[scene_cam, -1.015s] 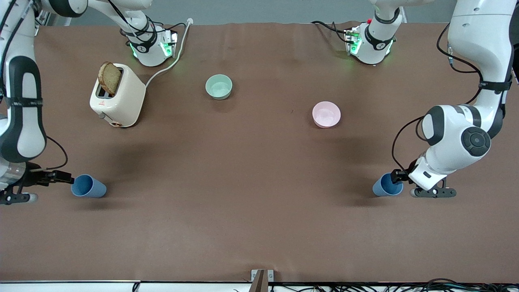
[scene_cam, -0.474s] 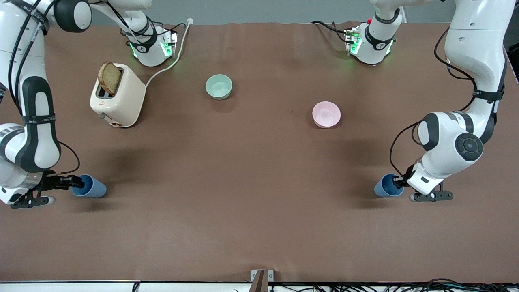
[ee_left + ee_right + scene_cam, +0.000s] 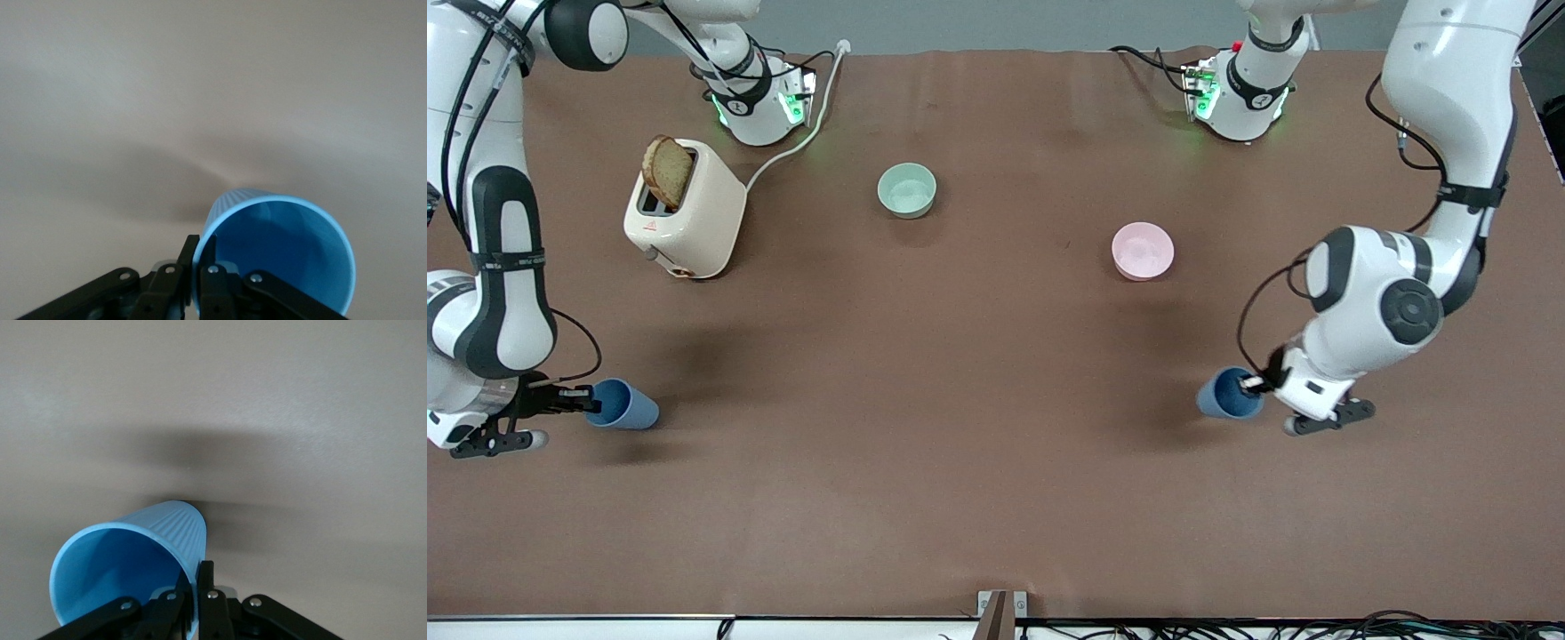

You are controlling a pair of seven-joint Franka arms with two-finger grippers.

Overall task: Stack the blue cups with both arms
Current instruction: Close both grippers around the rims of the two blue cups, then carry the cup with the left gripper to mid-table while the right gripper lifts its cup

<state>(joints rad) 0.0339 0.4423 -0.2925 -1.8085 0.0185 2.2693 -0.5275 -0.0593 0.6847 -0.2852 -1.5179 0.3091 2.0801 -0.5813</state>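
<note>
**Both cups pinched at rim**

Brown worktop [image 3: 996, 498], grey floor along its robot-base edge. Right gripper [image 3: 580, 400] fingers clamp one blue cup [image 3: 624, 405] wall, cup tilted, base toward centre. Left gripper [image 3: 1254, 383] fingers clamp the other blue cup [image 3: 1224, 395], likewise tilted.

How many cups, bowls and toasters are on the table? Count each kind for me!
Blue cups: 2, one pinched at the rim by the left gripper (cup), one by the right gripper (cup)
Bowls: 2, a mint-green bowl and a pink bowl
Toasters: 1, the cream toaster with a bread slice in it
Bread slices: 1
Total: 6
</note>
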